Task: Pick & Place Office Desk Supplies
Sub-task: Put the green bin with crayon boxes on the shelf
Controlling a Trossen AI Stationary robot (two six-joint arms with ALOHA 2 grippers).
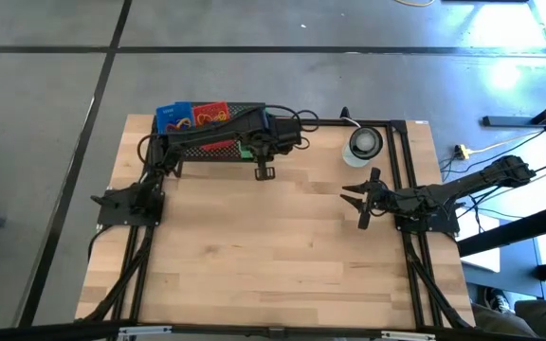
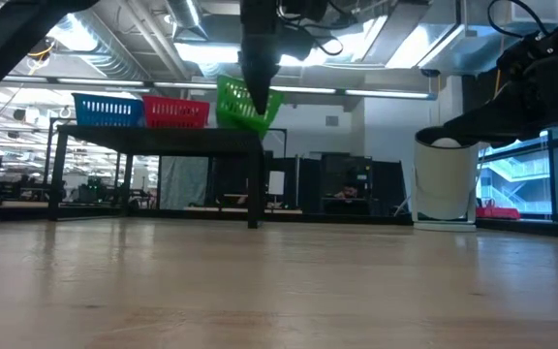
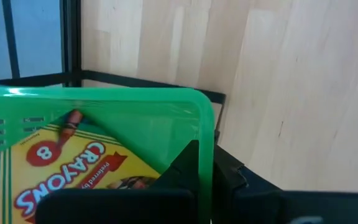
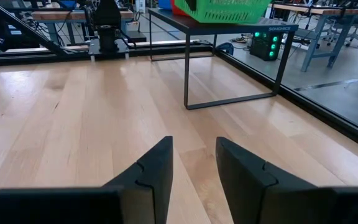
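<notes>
My left tool sits at the upper middle of the high view, over the black rack along the table's far edge, clenched on the rim of a green basket. In the low view that basket hangs tilted at the upper middle of the frame, at the right end of the rack top, with the arm coming down onto it from above. My left wrist view shows a yellow crayon box lying inside the green basket, at the lower left of that frame. A blue basket and a red basket stand side by side on the rack to the left of the green one. My right tool waits at the right middle of the high view, above bare table, its fingers parted with nothing between them. A tall white cylinder with a dark top stands near the table's upper right corner.
</notes>
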